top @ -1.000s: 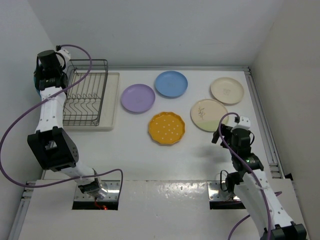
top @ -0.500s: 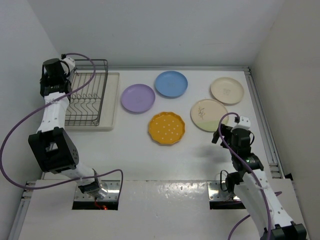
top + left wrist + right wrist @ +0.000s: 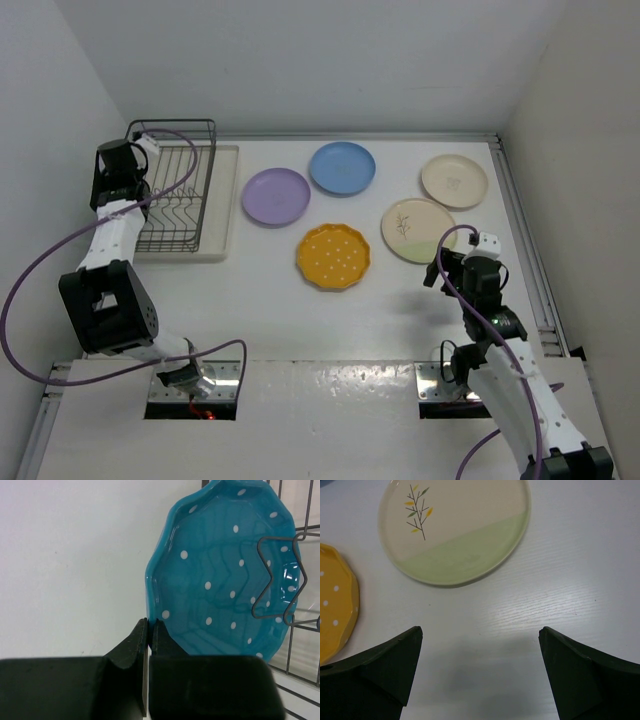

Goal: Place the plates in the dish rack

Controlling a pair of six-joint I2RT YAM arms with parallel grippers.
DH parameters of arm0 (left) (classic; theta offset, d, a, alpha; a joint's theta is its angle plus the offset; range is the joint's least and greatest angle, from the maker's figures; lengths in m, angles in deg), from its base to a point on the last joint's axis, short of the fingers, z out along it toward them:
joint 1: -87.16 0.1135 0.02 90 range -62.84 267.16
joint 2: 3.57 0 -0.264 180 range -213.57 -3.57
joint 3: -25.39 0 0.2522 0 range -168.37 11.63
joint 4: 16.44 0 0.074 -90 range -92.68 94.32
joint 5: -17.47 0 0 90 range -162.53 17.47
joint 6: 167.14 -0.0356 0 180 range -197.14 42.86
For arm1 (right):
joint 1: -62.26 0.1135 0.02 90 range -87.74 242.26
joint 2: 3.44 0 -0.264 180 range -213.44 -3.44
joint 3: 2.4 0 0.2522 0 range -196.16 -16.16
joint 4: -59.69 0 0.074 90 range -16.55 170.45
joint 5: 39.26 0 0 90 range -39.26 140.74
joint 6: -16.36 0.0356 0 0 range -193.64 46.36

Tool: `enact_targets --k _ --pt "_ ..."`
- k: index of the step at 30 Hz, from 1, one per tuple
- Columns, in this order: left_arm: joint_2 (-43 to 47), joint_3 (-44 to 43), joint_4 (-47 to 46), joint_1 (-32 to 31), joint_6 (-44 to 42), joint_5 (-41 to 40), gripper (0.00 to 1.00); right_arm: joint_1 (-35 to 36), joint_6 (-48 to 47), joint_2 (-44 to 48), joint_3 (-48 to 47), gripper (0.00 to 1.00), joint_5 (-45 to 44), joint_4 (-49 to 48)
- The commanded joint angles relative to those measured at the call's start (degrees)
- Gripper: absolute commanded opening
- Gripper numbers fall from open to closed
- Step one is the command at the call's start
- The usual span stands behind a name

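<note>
My left gripper is shut on the rim of the teal white-dotted scalloped plate and holds it on edge against the wires of the dark grey dish rack. In the top view the left gripper is at the left side of the rack, and the teal plate is hidden behind the wrist. The lilac, blue, plain cream, sprig cream and orange dotted plates lie flat on the table. My right gripper is open and empty, just near of the sprig plate.
The rack stands on a flat cream tray at the back left, close to the left wall. The orange plate's edge shows at the left of the right wrist view. A rail runs along the table's right edge.
My left gripper has moved with the teal plate from the rack's far left corner toward the near side and slightly right. The right arm has not moved.
</note>
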Motion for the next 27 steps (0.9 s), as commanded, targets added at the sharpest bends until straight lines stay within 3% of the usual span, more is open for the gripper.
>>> enact_targets --k 1,2,5,6,9,12,17,18,19,20,21,22,24,27 --pt "4.87 -0.52 -5.17 0.41 1.04 -1.07 0.00 -0.14 -0.62 -0.67 -2.18 1.00 -0.21 -2.59" --pt "4.87 -0.52 -5.17 0.41 1.65 -1.77 0.02 0.03 -0.62 -0.50 -2.09 1.00 -0.21 -2.59" --pt "3.74 -1.65 -4.47 -0.11 2.26 -5.01 0.27 -0.06 -0.62 -0.68 -2.09 1.00 0.22 -2.50" --pt "3.73 -2.53 -3.50 -0.12 2.27 -5.98 0.44 -0.14 -0.62 -0.77 -2.18 1.00 0.31 -2.41" --pt "2.68 -7.72 -1.65 -1.34 3.76 -9.50 0.66 -0.23 -0.53 -1.21 -2.62 1.00 0.84 -2.59" --pt "2.68 -12.90 -1.04 -3.01 6.57 -11.61 0.79 -0.14 -0.18 -3.48 -3.84 1.00 1.28 -2.06" --pt "7.58 -18.79 0.01 -10.47 15.76 -8.22 0.82 0.03 -0.79 -10.24 -9.89 1.00 4.34 0.05" --pt "7.60 -20.37 1.76 -12.23 18.59 -6.80 0.82 -0.23 -1.23 -12.17 -10.69 1.00 5.75 -0.21" --pt "7.60 -23.00 9.78 -16.16 21.75 -4.70 0.82 -0.40 -2.36 -13.15 -12.36 1.00 11.51 -0.39" --pt "6.64 -26.15 14.82 -17.77 28.13 -1.20 0.84 -1.02 -2.46 -14.20 -14.20 1.00 13.04 -0.83" --pt "4.20 -30.62 19.14 -19.26 30.20 9.28 0.86 -1.89 -1.85 -17.52 -15.18 1.00 16.19 -2.05" --pt "3.21 -31.28 22.49 -22.84 31.18 15.13 0.91 -2.94 -1.67 -18.68 -15.97 1.00 22.23 -2.58" --pt "0.67 -30.76 30.05 -28.30 29.09 26.90 0.93 -4.01 -1.50 -23.41 -19.31 1.00 29.21 -3.11" --pt "-2.58 -27.78 36.92 -41.04 25.58 26.97 0.93 -5.59 1.48 -28.35 -24.05 1.00 31.69 -0.40"
